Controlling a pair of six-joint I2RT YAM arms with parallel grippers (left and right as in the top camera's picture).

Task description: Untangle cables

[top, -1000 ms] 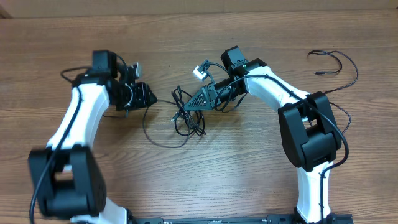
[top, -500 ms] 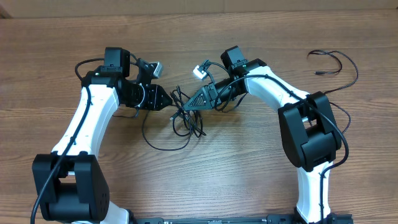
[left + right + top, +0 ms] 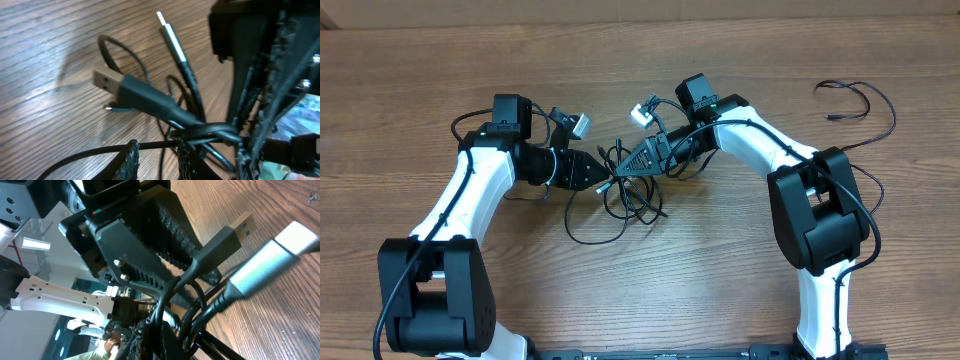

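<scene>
Left gripper (image 3: 604,182), jaws narrowly parted with a strand crossing the gap, faces the right gripper (image 3: 621,173), clamped shut on the cables (image 3: 618,196); the knot sits between both tips, loops trailing mostly on the right gripper's side.

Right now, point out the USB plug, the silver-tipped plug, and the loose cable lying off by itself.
USB plug (image 3: 106,80): left wrist view, on its metal shell.
silver-tipped plug (image 3: 170,40): left wrist view, on its silver barrel.
loose cable (image 3: 866,87): overhead view, on the top of its arc.
</scene>
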